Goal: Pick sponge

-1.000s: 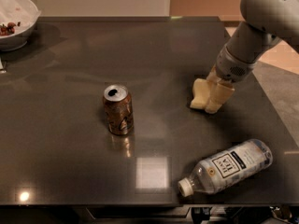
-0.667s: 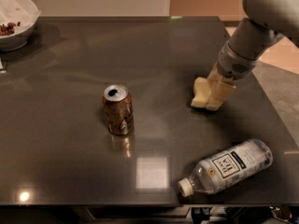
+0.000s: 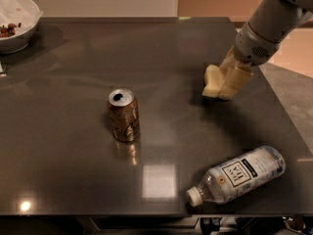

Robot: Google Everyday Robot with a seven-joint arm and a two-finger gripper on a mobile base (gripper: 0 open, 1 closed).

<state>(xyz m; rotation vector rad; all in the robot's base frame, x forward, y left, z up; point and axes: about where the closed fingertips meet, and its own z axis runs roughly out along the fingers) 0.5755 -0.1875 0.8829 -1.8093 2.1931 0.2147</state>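
The sponge is a pale cream-yellow foam block at the right middle of the dark table. My gripper comes down from the upper right on a grey arm. Its beige fingers are closed on the sponge's right side. The sponge looks raised slightly off the table, with a shadow beneath it.
An opened brown can stands upright left of centre. A clear water bottle lies on its side at the front right. A white bowl with some food sits at the far left corner. The table's right edge is close to the gripper.
The gripper and the sponge have moved up and a little away from the table surface together. The can, bottle and bowl have not moved.
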